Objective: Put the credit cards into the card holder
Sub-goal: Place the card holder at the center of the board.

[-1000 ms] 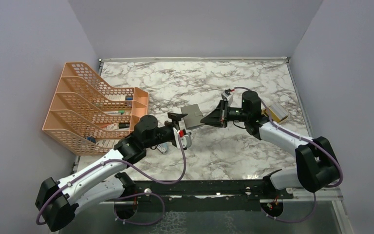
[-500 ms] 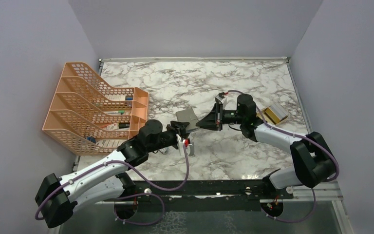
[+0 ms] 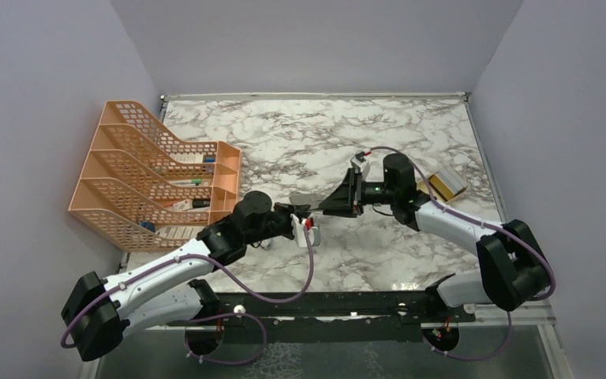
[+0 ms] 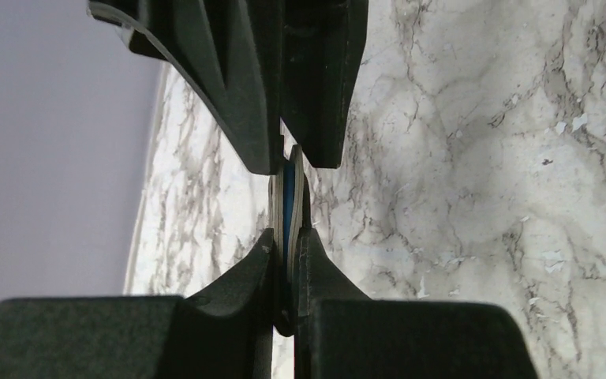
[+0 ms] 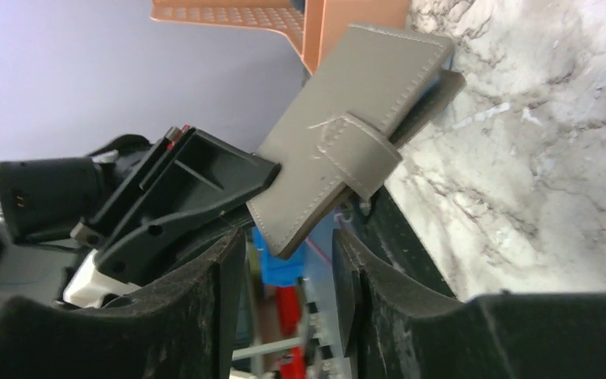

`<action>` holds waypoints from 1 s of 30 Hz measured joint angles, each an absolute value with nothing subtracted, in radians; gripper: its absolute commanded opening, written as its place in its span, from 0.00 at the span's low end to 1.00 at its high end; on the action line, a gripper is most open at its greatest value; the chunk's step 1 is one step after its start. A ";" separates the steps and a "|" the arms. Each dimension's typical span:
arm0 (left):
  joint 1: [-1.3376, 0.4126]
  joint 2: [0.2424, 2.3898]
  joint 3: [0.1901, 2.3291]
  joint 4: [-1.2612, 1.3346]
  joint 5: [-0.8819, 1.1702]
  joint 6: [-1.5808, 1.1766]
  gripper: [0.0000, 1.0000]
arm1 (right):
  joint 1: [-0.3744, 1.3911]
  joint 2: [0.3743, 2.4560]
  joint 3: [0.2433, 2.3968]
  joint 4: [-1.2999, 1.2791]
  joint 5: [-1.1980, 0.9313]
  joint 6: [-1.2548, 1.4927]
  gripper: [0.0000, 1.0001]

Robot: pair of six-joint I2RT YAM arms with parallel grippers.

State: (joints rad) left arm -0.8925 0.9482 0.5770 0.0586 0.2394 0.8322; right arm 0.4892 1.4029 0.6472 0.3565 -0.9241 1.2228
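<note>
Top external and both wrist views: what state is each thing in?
Grey folding card holder: folded, held in the air, clamped at one edge.
Left gripper: fingers shut on the card holder.
Right gripper: fingers open, by the holder's lower corner.
Yellow and grey box: lying flat at the right, untouched.
Orange mesh file rack: standing at the left, items in its slots.

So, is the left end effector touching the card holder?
Touching. The left wrist view shows the left end effector pinching the card holder from both sides.
</note>
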 measured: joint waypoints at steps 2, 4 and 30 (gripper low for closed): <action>-0.892 0.958 0.582 0.060 0.235 0.773 0.00 | 0.490 1.368 0.667 0.267 -0.896 1.148 0.56; -0.892 0.963 0.583 0.061 0.232 0.711 0.00 | 0.490 1.316 0.682 0.183 -0.850 1.076 0.62; -0.750 1.539 1.019 -0.129 0.449 -0.327 0.00 | 0.490 0.797 0.638 -0.296 -0.482 0.546 0.63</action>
State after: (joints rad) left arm -0.7502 1.5387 1.0195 -0.1291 0.4488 -0.3267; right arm 0.4900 0.7975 0.6376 -0.2958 -0.4824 0.5465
